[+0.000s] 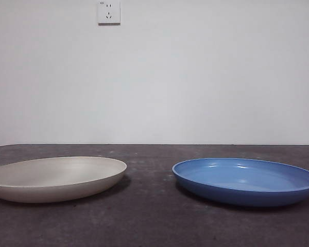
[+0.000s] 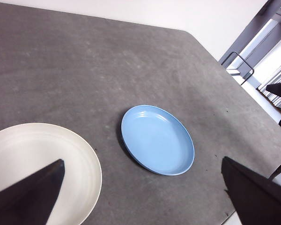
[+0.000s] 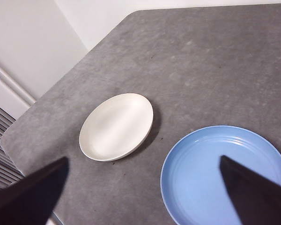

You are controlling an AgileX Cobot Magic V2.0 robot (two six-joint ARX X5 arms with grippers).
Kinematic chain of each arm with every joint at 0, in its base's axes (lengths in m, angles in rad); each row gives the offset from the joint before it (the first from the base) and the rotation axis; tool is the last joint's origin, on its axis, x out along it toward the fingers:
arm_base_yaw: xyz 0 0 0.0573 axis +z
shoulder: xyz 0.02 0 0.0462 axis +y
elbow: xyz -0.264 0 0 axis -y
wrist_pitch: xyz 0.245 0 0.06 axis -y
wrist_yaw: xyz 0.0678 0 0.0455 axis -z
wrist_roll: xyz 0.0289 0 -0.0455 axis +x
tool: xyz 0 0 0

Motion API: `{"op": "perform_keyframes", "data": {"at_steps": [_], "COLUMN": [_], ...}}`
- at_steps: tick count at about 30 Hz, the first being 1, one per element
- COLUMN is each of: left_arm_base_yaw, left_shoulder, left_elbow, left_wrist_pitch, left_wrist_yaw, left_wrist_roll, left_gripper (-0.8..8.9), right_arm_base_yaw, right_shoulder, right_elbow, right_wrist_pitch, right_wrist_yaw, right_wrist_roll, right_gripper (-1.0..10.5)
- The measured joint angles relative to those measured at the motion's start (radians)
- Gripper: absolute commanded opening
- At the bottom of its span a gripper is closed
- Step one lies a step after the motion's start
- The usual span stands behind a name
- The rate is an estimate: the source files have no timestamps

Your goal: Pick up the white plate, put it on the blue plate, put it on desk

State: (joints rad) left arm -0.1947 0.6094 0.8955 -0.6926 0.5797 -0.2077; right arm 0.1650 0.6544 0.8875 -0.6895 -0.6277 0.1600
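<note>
Broad, dark grey-brown mottled tabletop (image 1: 154, 226) fills the scene, with both plates sitting flat on it, well apart, bare surface between them. The wide, shallow, glossy blue plate (image 1: 245, 180) lies to one side, empty. The round, cream-white matte plate (image 1: 56, 177) lies on the other, also empty, untouched, rim up.

Both arms hang high above the work. The left claw (image 2: 145, 197) hovers over the white plate's near edge, jaws spread wide, nothing between them. The right claw (image 3: 145, 192) hovers over the blue plate, jaws equally wide and empty.

Nothing has been lifted yet, so the pick is the step in hand, and the left claw looks best placed for it. A shallow plate gives little to grip: my read is to come down on the raised rim, one jaw inside, one outside, and close firmly so it doesn't tip.

Room looks generous: open tabletop all round and a clear lane across to the blue plate. In the wrist views the white plate sits nearer a rounded tabletop corner, so keep the approach inboard.
</note>
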Motion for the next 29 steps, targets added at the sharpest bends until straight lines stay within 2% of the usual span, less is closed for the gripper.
{"op": "perform_keyframes", "data": {"at_steps": [3,9,17,21,29], "left_arm_base_yaw": [0.000,0.001,0.085,0.150,0.255], "left_shoulder": [0.000,0.018,0.261,0.406,0.649], "left_elbow": [0.000,0.012,0.092,0.094,0.098], "left_wrist_pitch": [0.000,-0.058,-0.261,-0.249,-0.131], "left_wrist_yaw": [0.000,0.016,0.023,0.022,0.021], "left_wrist_roll": [-0.005,-0.069,-0.071,-0.048,-0.010], "left_gripper": [5.96,5.94,5.94,5.94,5.94], "right_arm_base_yaw": [0.000,0.000,0.000,0.005,0.037], "right_shoulder": [0.000,0.000,0.000,0.000,0.000], "right_elbow": [0.000,0.000,0.000,0.000,0.000], "right_wrist_pitch": [-0.002,-0.012,-0.052,-0.073,-0.081], "right_wrist_yaw": [0.000,-0.001,-0.003,-0.005,-0.006], "right_wrist_roll": [-0.002,0.001,0.006,0.010,0.012], "right_gripper": [5.8,5.8,5.8,5.8,5.8]}}
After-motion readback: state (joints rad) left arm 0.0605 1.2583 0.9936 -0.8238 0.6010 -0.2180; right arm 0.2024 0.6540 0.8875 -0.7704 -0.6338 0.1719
